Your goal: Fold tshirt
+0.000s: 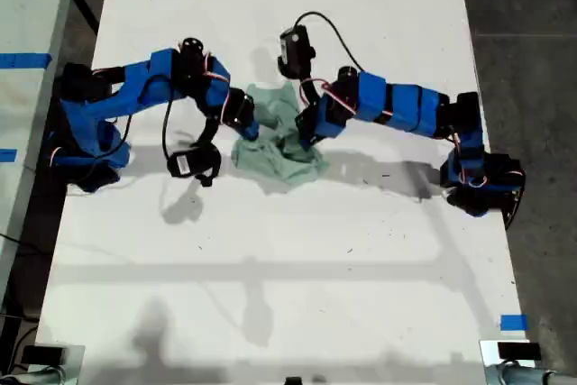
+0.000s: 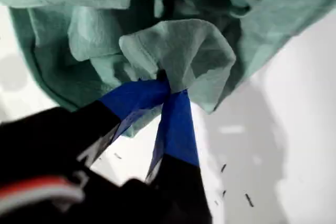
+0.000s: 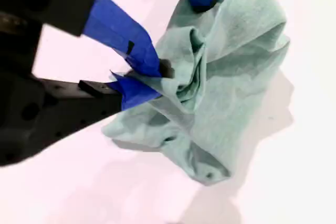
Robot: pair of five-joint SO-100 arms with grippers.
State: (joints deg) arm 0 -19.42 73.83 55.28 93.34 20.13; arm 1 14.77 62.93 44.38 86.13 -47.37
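The tshirt (image 1: 275,137) lies crumpled mid-bench (image 1: 288,259). My first gripper (image 2: 167,85) and my second gripper (image 3: 149,80) each have jaws closed on a fabric fold.

The tshirt (image 1: 275,137) lies bunched mid-table, nearer the far edge, hemmed in by both blue arms: one (image 1: 135,101) reaching in from the exterior view's left edge, one (image 1: 406,110) from its right. The white table (image 1: 288,295) toward the near edge offers open passage.
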